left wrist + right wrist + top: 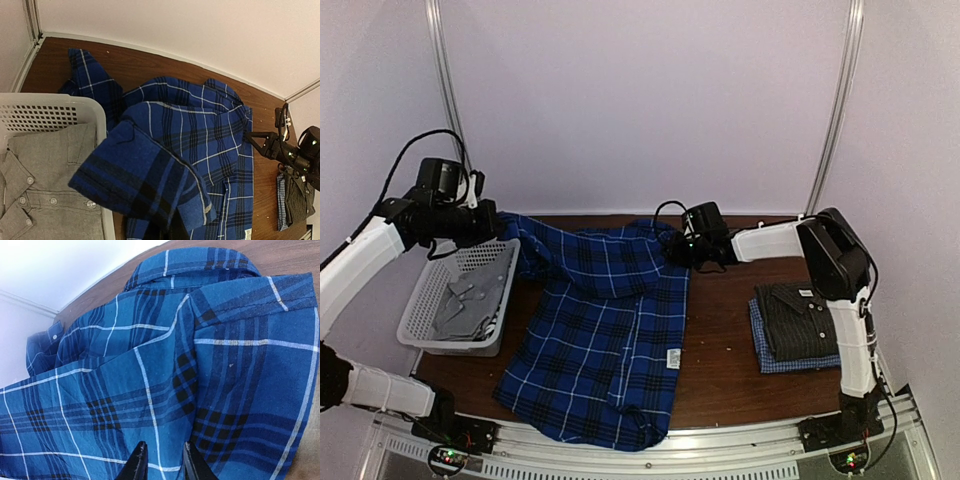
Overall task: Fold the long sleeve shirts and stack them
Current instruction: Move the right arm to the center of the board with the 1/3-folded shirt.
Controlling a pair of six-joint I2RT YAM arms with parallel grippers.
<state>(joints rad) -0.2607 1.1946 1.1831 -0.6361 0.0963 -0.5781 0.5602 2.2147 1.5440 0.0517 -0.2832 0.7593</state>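
Plainly clamped, the left gripper [488, 226] holds the far-left sleeve of the blue plaid shirt [610, 330] up beside the basket [415, 325]. The right gripper [164, 464] rests on the far-right shoulder, fingers narrowly apart, grip uncertain. The shirt lies on the table [720, 345], length running far to near between both arms; only the overhead view shows that spread.

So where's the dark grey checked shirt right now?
From the overhead view, the dark grey checked shirt lies folded on the table's right side, atop the pale blue shirt, to the right of the spread blue plaid shirt.
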